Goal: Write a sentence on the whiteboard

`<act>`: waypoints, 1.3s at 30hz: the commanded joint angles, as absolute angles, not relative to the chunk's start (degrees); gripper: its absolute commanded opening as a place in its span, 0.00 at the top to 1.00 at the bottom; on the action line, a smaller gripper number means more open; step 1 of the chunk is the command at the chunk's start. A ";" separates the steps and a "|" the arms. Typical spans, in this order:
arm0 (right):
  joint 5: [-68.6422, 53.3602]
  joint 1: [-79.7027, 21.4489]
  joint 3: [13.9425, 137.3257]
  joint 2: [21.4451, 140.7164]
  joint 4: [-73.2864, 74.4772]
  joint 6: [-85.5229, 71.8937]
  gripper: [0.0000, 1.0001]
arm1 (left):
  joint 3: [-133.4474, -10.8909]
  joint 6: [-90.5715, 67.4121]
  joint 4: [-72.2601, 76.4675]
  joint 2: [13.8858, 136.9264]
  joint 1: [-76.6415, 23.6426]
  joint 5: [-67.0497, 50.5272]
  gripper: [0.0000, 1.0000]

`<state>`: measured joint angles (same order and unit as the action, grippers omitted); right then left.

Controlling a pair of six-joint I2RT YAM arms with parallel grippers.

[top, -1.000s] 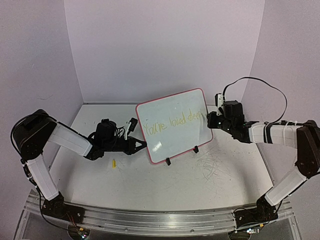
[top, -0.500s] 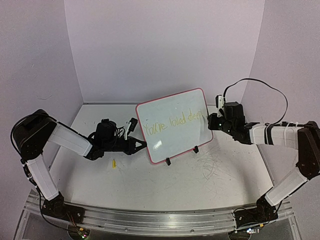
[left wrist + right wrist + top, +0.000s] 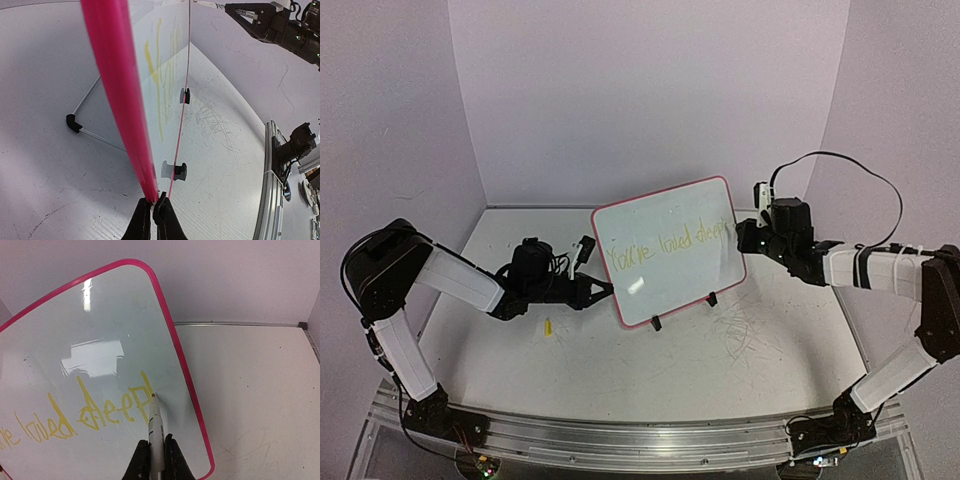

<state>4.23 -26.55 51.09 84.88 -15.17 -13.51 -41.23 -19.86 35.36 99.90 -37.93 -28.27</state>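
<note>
The whiteboard (image 3: 665, 270) stands tilted on its light grey wire stand at the table's middle. My left gripper (image 3: 607, 291) is shut on the lower left edge, and the left wrist view shows its tips (image 3: 151, 202) pinching the pink rim (image 3: 115, 90). The sentence (image 3: 665, 245), in pale yellow, runs across the board; its end reads "loved deepl" (image 3: 100, 412) in the right wrist view. At the board's right end my right gripper (image 3: 742, 237) is shut on a white marker (image 3: 155, 422). The marker's tip touches the board at the foot of the last upright stroke.
A small yellow cap (image 3: 548, 327) lies on the table below my left arm. Grey scribble marks (image 3: 745, 330) cover the table right of the board. The stand's black feet (image 3: 657, 323) rest in front. Pale walls close in at the back and both sides.
My right wrist has risen slightly at the board's right end while the marker stayed on the surface. The left arm and the board have not moved.
</note>
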 commanded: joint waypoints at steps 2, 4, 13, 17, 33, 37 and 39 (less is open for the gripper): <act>4.81 -26.54 54.96 86.74 -17.25 -12.95 1.00 | -41.03 -18.54 29.03 99.29 -37.62 -26.39 1.00; 5.05 -26.54 55.14 87.16 -17.31 -12.97 1.00 | -40.96 -18.48 29.00 99.24 -37.62 -26.33 1.00; 6.61 -26.54 53.88 87.46 -16.53 -13.08 1.00 | -41.31 -18.28 28.83 99.83 -37.63 -26.52 1.00; 6.33 -26.56 52.81 87.63 -16.26 -13.31 1.00 | -41.33 -18.19 28.76 100.02 -37.64 -26.54 1.00; 8.04 -26.46 50.64 86.60 -15.98 -13.62 1.00 | -40.93 -18.37 28.47 99.42 -37.63 -26.45 1.00; 7.50 -26.11 52.60 87.80 -17.35 -13.66 1.00 | -40.96 -18.29 28.48 99.40 -37.66 -26.41 1.00; 7.47 -26.11 53.90 88.74 -17.64 -13.55 1.00 | -40.91 -18.36 28.40 99.40 -37.65 -26.45 1.00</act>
